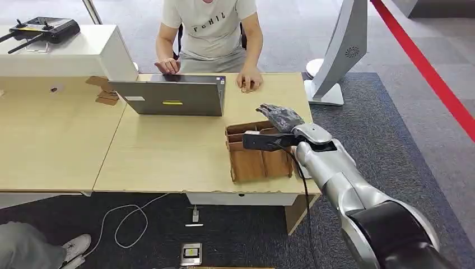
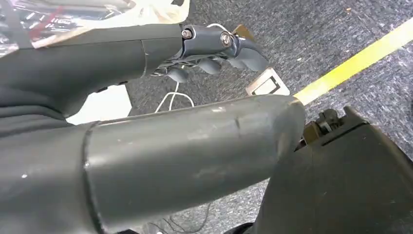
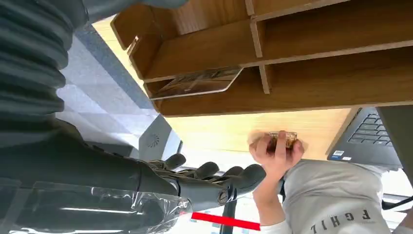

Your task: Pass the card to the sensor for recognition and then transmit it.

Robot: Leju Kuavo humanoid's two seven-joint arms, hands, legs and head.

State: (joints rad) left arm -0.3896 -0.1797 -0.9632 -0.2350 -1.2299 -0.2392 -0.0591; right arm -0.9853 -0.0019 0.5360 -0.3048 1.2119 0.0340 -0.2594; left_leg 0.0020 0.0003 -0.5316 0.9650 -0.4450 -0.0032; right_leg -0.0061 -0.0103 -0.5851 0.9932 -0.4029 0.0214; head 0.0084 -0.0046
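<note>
A brown wooden slotted rack (image 1: 255, 159) stands on the light wooden table (image 1: 168, 151) near its right end. In the right wrist view a patterned card (image 3: 197, 83) stands leaning in one slot of the rack (image 3: 302, 78). My right hand (image 1: 280, 119) hovers over the rack's far end, fingers spread and holding nothing; its fingers (image 3: 214, 173) are apart from the card. My left hand (image 2: 209, 51) hangs beside my body over the carpet, fingers loosely bent and empty.
A person sits behind an open laptop (image 1: 171, 96), one hand (image 1: 249, 83) on the table covering a small patterned thing (image 3: 281, 140). A small square device (image 1: 191, 253) and a cable lie on the floor. A white stand (image 1: 336, 61) rises to the right.
</note>
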